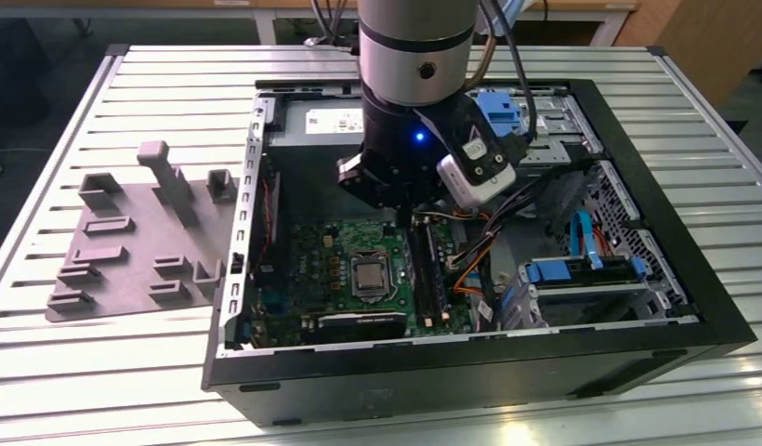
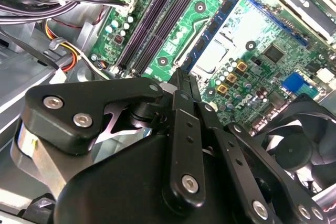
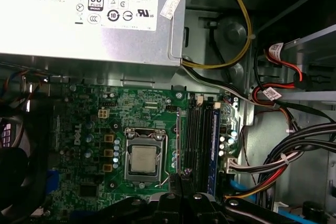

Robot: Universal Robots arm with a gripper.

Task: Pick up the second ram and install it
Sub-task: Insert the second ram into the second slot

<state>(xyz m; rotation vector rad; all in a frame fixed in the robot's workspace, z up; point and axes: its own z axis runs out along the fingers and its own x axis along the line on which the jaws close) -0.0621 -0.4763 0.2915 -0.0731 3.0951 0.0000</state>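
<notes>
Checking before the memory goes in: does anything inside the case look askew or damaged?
Nothing stands out. The motherboard lies flat, the processor sits square in its socket, and the gripper hangs near the memory slots.

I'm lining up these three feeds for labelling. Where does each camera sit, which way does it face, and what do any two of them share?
Exterior view: off the arm, above, looking down into the open computer case; the arm shows.
First wrist view: on the arm, looking onto the motherboard and power supply; gripper at the edge.
Second wrist view: on the arm, slanting over the gripper.
Both wrist views share the processor socket.
</notes>
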